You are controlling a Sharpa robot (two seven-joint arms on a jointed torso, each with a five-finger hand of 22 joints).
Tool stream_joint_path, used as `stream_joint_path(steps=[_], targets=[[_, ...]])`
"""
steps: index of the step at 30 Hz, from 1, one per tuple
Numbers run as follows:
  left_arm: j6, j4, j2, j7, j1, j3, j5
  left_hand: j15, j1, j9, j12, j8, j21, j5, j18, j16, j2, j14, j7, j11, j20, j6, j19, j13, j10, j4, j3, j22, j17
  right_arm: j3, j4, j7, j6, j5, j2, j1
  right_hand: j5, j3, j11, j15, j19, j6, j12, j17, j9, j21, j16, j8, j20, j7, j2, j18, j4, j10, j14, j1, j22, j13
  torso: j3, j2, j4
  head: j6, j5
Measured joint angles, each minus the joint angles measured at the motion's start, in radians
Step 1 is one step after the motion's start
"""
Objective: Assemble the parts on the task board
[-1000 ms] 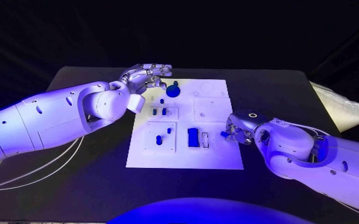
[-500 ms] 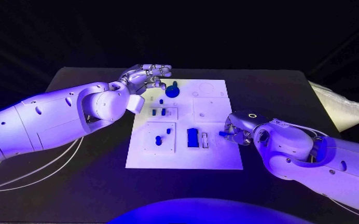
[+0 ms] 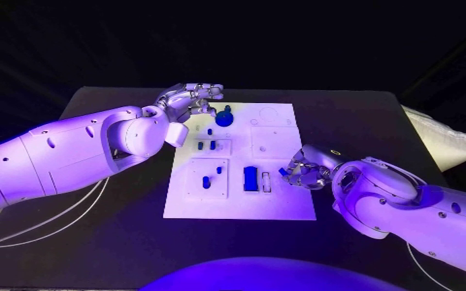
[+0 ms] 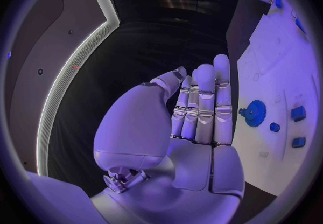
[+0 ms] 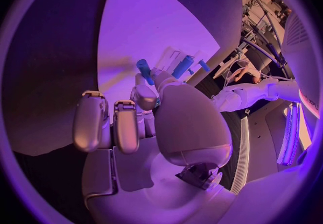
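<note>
The white task board lies in the middle of the black table. My right hand is at the board's right edge and pinches a small blue peg between thumb and finger; the same peg sticks out past the fingertips in the right wrist view. A long blue block stands in the board just left of it. My left hand hovers at the board's far left corner, beside a blue gear. Its fingers are straight and hold nothing.
Small blue pieces stand in a square left of the board's middle, and a blue oval piece sits in the near left square. A narrow slot lies right of the long block. Black table surrounds the board.
My right hand has shifted slightly left over the board's right edge with the blue peg and turned at the wrist. The left hand has stayed still.
</note>
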Motion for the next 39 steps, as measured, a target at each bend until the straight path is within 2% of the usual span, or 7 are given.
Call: stream_joint_path(steps=[4,12,21,36,39], targets=[[0.000,0.000,0.000,0.000,0.000,0.000,0.000,0.000,0.000,0.000,0.000,0.000,0.000,0.000,0.000,0.000,0.000,0.000,0.000,0.000,0.000,0.000,0.000,0.000,0.000,0.000,0.000,0.000,0.000,0.000,0.001,0.003,-0.020,0.075,0.010,0.001,0.039,0.003,0.002,0.000,0.004,0.002,0.000,0.000,0.007,0.004,0.000,0.001,-0.004,-0.001,-0.013,0.000,0.005,0.005,0.000,-0.018,0.001,0.004,0.0000,0.000,-0.0002,-0.001,0.001],[0.001,0.000,0.002,-0.001,0.000,0.000,0.000,0.000,0.000,0.000,0.000,0.000,0.000,0.000,0.000,0.000,0.000,0.000,0.000,0.000,0.000,0.000,0.000,0.000,0.000,0.000,0.000,0.000,0.000,-0.001,-0.013,0.007,-0.027,0.164,0.046,0.001,0.078,-0.009,0.002,0.000,0.004,0.004,0.000,0.000,0.014,0.004,0.000,0.004,-0.004,0.000,-0.011,0.000,0.025,0.005,0.000,-0.049,0.004,0.006,-0.0001,0.000,-0.0001,0.000,0.000],[0.001,0.000,0.004,-0.002,0.000,0.000,0.000,0.000,0.000,0.000,0.000,0.000,0.000,0.000,0.000,0.000,0.000,0.000,0.000,0.000,0.000,0.000,0.000,0.000,0.000,0.000,0.000,0.000,0.000,-0.001,-0.036,0.005,-0.010,0.203,0.081,-0.001,0.085,-0.014,0.002,0.000,0.003,0.005,0.005,0.000,0.019,0.004,0.000,0.005,-0.004,-0.001,-0.010,0.000,0.036,0.005,0.000,-0.065,0.004,0.010,0.0002,0.000,0.0000,-0.001,0.002],[0.002,0.001,0.004,-0.003,0.000,0.000,-0.001,0.000,0.000,0.000,0.000,0.000,0.000,0.000,0.000,0.000,0.000,0.000,0.000,0.000,0.000,0.000,0.000,0.000,0.000,0.000,0.000,0.000,0.000,-0.001,-0.049,-0.007,0.040,0.216,0.095,-0.001,0.085,-0.021,0.002,0.000,0.007,0.009,0.005,0.000,0.022,0.004,0.000,0.008,0.000,-0.005,-0.012,0.000,0.043,0.005,0.000,-0.079,0.007,0.011,0.0005,0.000,-0.0012,-0.005,0.004],[0.002,0.002,0.004,-0.003,0.000,0.000,-0.002,0.000,0.000,0.000,0.000,0.000,0.000,0.000,0.000,0.000,0.000,0.000,0.000,0.000,0.000,0.000,0.000,0.000,0.000,0.000,0.000,0.000,0.000,-0.001,-0.051,-0.010,0.047,0.216,0.097,-0.001,0.072,-0.033,0.002,0.000,0.007,0.012,0.005,0.000,0.023,0.004,0.000,0.008,0.000,-0.004,-0.018,0.000,0.055,0.005,0.000,-0.097,0.007,0.009,0.0006,0.000,-0.0012,-0.005,0.004]])
